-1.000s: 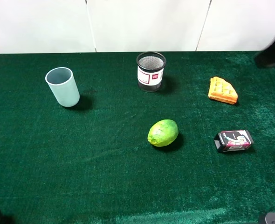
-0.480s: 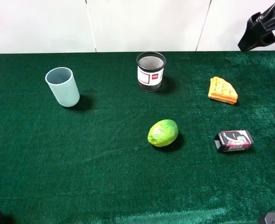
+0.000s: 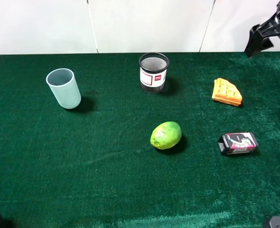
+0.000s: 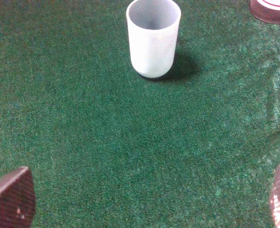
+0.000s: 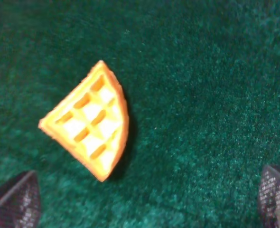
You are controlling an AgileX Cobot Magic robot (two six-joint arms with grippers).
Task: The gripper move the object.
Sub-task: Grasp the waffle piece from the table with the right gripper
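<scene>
The orange-yellow, grid-patterned waffle wedge [image 3: 227,92] lies flat and untouched near the green velvet desk's [image 3: 107,190] right edge, toward the far corner. The right hand [image 3: 257,43] hangs above that corner, spread wide and empty, probably lining up to descend. The left hand [image 4: 144,202] is likewise wide and empty. The pale plastic cup [image 3: 64,88] and the black mesh pot [image 3: 154,72] look empty.

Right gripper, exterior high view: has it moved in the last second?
Yes. The right gripper has gone up the picture: earlier it overlapped the green cloth; now it sits almost wholly above the cloth's far edge.
</scene>
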